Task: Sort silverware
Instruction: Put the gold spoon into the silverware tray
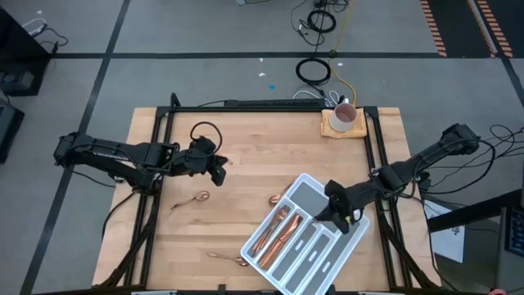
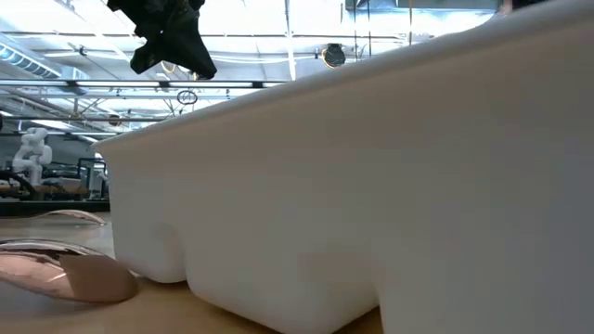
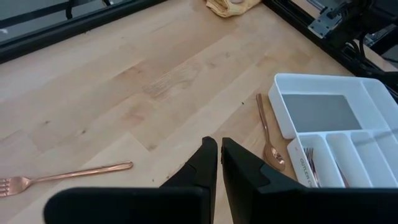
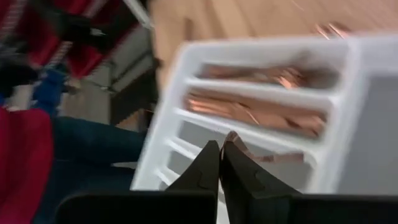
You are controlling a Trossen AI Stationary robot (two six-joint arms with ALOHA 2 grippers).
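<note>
The white divided tray (image 1: 315,246) lies slantwise at the table's near right. Several copper pieces (image 1: 278,232) fill its left compartments (image 4: 261,112). My right gripper (image 1: 336,216) hovers over the tray's right side, shut on one copper piece (image 4: 261,155). My left gripper (image 1: 218,170) is shut, empty and raised above the table's left middle (image 3: 217,149). Loose on the wood lie a fork (image 1: 190,199) (image 3: 62,177), a spoon (image 1: 278,197) (image 3: 268,134) beside the tray's far corner, and another spoon (image 1: 226,258) (image 2: 65,274) near the front edge. My right gripper pinches a copper piece by one end (image 4: 234,139) between its two fingertips, coming from above. The rest of the piece (image 4: 273,158) reaches away from the fingers over a tray compartment. Blur hides which kind of piece it is and whether it touches the tray.
A white mug (image 1: 344,116) stands on a yellow cloth at the table's far right corner. Black frame rails (image 1: 246,106) run along the table's sides. In the low view the tray's wall (image 2: 371,186) fills most of the picture. Bare wood (image 1: 262,147) lies between the arms.
</note>
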